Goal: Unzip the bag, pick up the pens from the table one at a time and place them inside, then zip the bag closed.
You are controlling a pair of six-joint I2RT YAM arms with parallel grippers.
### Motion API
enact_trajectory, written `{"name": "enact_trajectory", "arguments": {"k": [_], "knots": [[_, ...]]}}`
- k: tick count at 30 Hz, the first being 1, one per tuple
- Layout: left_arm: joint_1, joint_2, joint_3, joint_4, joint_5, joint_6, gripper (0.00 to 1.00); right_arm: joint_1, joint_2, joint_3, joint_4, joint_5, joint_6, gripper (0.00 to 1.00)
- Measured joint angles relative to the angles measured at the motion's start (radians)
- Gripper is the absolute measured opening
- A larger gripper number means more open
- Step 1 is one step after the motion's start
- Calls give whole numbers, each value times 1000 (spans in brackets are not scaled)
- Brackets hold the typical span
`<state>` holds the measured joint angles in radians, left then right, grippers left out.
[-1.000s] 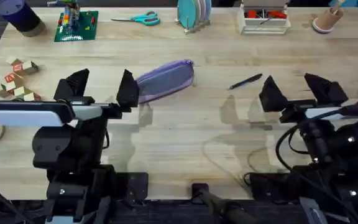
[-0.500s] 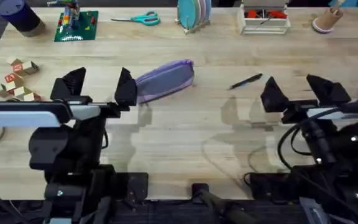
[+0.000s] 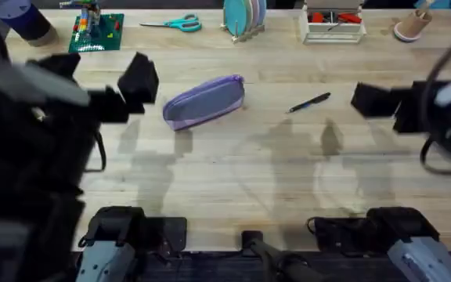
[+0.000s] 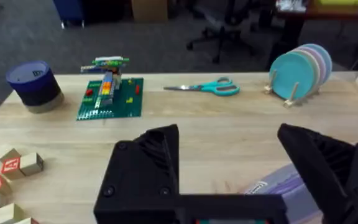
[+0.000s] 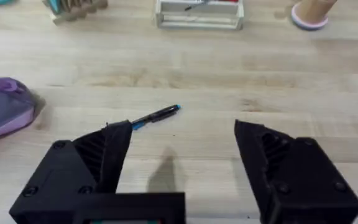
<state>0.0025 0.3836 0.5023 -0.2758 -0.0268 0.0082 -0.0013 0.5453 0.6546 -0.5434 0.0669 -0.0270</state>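
Observation:
The lavender bag (image 3: 204, 102) lies zipped on the table (image 3: 233, 172), a little left of centre. Right of it lies a thin dark pen (image 3: 310, 103) with a blue tip, alone on the wood. My left gripper (image 3: 100, 74) hovers open just left of the bag, raised and blurred. Its wrist view shows a corner of the bag (image 4: 278, 185) by the left gripper (image 4: 229, 168). My right gripper (image 3: 405, 98) hangs open to the right of the pen. In the right wrist view, the pen (image 5: 154, 116) and the bag's end (image 5: 2, 109) lie beyond the empty right gripper (image 5: 185, 162).
Along the table's back edge stand a dark blue cylinder (image 3: 23, 19), a green brick plate (image 3: 96, 33), teal scissors (image 3: 172, 23), a plate rack (image 3: 243, 16), a white tray (image 3: 333, 23) and a cup (image 3: 409, 25). Wooden letter blocks (image 4: 5, 180) sit at the left.
Both arms have lifted off their low rest pose and risen toward the camera. The left gripper moved back beside the bag; the right moved back and rightward. Bag and pen stayed put.

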Motion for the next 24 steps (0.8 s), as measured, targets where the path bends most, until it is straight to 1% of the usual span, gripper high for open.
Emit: {"name": "enact_trajectory", "arguments": {"k": [6, 8, 12, 15, 18, 24], "knots": [[0, 261, 222, -157, 14, 0, 991, 0, 321, 276, -161, 0, -1, 996], [0, 337, 294, -220, 28, 0, 991, 0, 405, 358, -219, 0, -1, 995], [0, 459, 415, -317, 45, 0, 991, 0, 527, 480, -302, 0, -1, 996], [0, 518, 481, -370, 56, 0, 991, 0, 574, 526, -315, 0, -1, 996], [0, 558, 527, -391, 61, 0, 991, 0, 583, 538, -319, 0, -1, 995], [0, 584, 540, -398, 61, 0, 992, 0, 583, 540, -322, 0, -1, 996]]}}
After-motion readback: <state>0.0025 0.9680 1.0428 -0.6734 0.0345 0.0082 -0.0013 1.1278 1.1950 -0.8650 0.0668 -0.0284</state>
